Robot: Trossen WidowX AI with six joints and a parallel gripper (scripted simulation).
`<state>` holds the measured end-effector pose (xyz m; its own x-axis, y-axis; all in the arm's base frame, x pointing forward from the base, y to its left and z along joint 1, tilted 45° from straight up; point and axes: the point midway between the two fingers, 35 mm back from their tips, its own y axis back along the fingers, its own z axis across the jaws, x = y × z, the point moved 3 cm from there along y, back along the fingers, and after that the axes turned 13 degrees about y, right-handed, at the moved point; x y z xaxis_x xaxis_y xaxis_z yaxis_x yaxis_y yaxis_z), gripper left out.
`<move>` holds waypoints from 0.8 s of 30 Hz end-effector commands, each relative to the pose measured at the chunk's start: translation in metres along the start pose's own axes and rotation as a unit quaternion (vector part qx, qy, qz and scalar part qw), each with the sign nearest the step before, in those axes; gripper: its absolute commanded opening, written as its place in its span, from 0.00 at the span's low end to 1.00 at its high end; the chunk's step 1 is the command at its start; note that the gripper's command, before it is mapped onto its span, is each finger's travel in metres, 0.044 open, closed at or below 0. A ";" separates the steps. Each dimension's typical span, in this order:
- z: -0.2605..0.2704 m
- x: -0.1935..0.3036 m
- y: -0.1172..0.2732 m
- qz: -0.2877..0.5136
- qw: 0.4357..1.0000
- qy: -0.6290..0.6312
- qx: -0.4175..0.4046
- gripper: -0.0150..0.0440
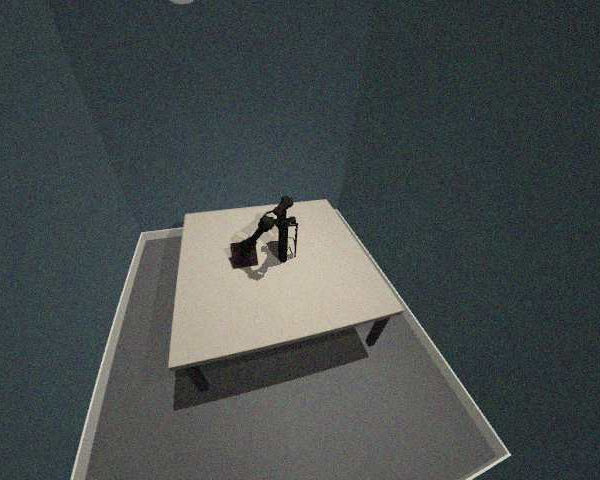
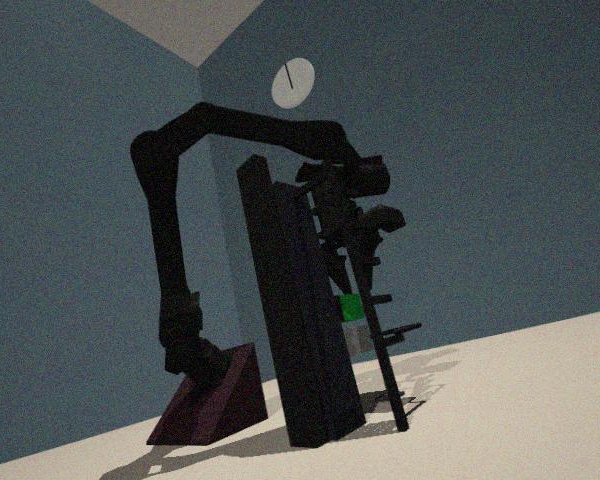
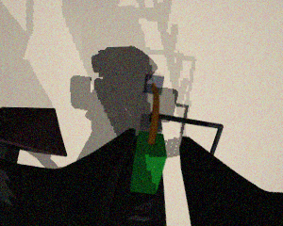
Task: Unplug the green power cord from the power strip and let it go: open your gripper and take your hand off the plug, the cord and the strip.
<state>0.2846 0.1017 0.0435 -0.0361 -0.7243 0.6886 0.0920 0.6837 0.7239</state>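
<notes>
The green plug (image 2: 351, 306) sits low on the right face of the power strip (image 2: 295, 310), which stands upright on the bench (image 2: 496, 403) as a tall dark block leaning slightly. Just below the plug is a pale grey block, touching its underside. In the wrist view the green plug (image 3: 148, 164) shows in the gap between the two dark fingers of the gripper (image 3: 157, 176), with a thin orange-brown piece running up from its far end; whether the fingers touch it cannot be told from that view.

The gripper (image 2: 341, 273) hangs above the plug in the exterior view, pointing down along the strip's right face, its tips near the plug's top. Its fingers stand partly apart, about a third of their range, with nothing clamped between them.

To the right of the strip stands a thin dark rack (image 2: 378, 320) with short pegs sticking out to the right, leaning the same way. The arm (image 2: 160, 232) arches over the strip from its dark red wedge base (image 2: 212, 397) on the left. A round clock (image 2: 292, 82) hangs on the far wall.
</notes>
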 end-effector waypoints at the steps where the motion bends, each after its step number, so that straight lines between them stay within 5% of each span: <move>1: 0.002 0.007 -0.001 0.004 1.000 0.004 -0.002 0.53; 24: 0.008 0.027 -0.008 0.005 1.000 0.004 -0.002 0.53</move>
<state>0.2761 0.0806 0.0596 -0.0336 -0.7217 0.6914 0.0947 0.6864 0.7211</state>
